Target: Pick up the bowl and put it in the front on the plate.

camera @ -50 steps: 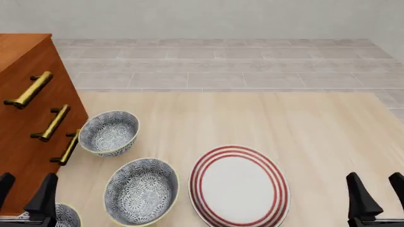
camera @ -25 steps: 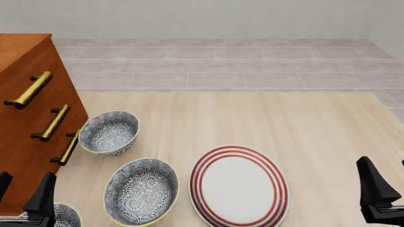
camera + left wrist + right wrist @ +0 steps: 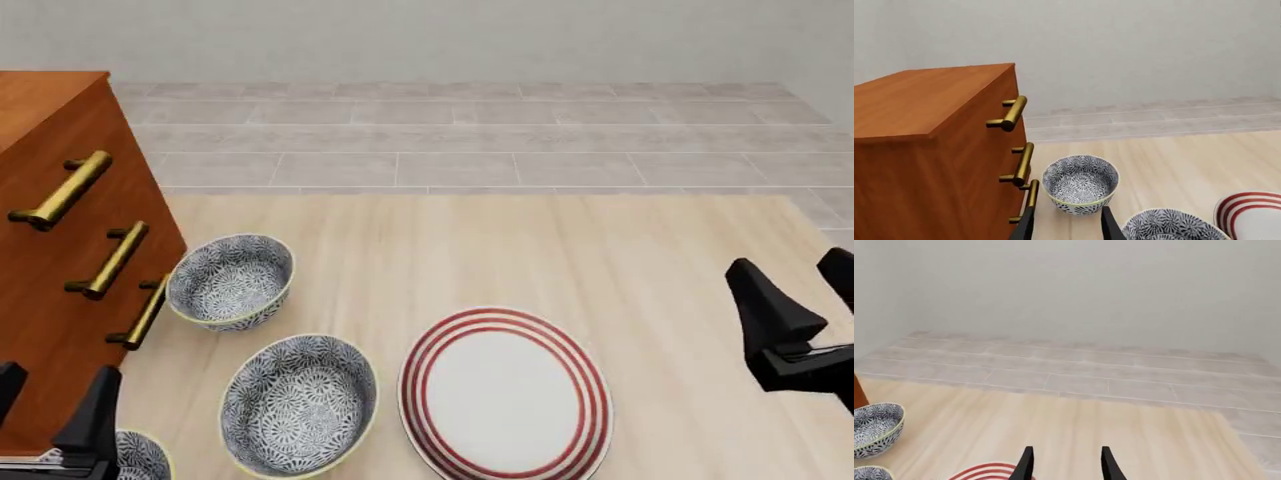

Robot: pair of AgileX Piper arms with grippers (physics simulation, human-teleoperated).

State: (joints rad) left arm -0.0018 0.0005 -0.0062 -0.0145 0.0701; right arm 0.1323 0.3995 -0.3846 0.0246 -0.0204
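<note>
I take the plate as my landmark: it lies flat on the wooden table, white with red rings, nothing on it. Just beside it, on the cabinet side, sits one blue-and-white bowl, upright and close to the plate's edge without touching it. A second bowl stands farther from the plate, next to the orange cabinet with its brass handles. A third bowl shows only as a sliver at the near edge, by my left gripper, well away from the plate; I cannot tell which bowl counts as the front one. The left gripper has its fingers spread and holds nothing. My right gripper hangs on the plate's far side from the bowls, apart from it, fingers spread too, empty
</note>
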